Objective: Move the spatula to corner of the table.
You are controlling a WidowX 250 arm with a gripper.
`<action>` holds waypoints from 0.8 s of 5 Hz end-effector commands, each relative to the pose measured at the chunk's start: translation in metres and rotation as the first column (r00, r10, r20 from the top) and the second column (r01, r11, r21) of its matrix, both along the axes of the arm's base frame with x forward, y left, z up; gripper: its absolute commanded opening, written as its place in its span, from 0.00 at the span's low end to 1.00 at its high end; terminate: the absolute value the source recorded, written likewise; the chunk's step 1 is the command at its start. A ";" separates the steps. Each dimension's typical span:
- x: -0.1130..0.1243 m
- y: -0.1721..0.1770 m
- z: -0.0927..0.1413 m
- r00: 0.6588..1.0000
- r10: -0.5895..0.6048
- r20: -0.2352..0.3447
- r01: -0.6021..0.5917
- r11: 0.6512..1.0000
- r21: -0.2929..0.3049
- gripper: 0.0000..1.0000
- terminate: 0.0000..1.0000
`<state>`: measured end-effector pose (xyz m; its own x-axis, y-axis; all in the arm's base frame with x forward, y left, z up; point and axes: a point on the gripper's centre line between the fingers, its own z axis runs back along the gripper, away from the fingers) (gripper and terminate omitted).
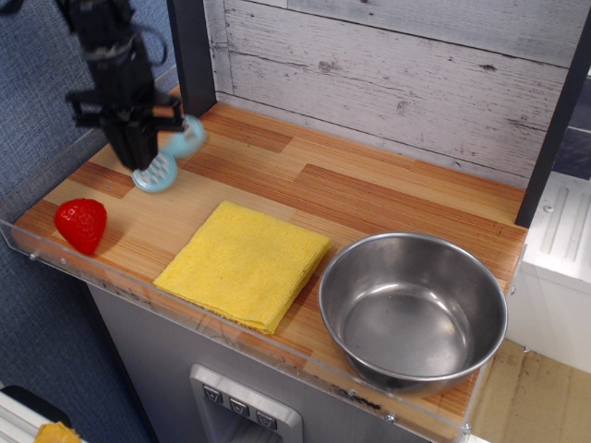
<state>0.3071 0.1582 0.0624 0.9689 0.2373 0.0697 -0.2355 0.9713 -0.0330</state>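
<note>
The light-blue spatula (pixel 167 164) is at the back left part of the wood-plank table (pixel 369 198), its round head with white nubs pointing front-left and its handle pointing back-right. It looks slightly blurred. My black gripper (pixel 140 159) comes down from above on the spatula's left side. Its fingers are closed on the spatula near the head. I cannot tell whether the spatula touches the tabletop or hangs just above it.
A red strawberry (pixel 81 224) lies at the front left corner. A yellow folded cloth (pixel 245 264) lies at the front middle. A steel bowl (pixel 413 309) stands front right. A dark post (pixel 189 55) rises at the back left. A clear rim edges the table.
</note>
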 end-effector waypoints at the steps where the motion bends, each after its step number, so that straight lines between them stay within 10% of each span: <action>1: -0.002 -0.025 0.114 0.971 -0.079 0.225 0.042 0.986 0.163 1.00 0.00; 4: 0.009 -0.081 0.110 0.950 -0.281 0.138 0.287 0.957 -0.027 1.00 0.00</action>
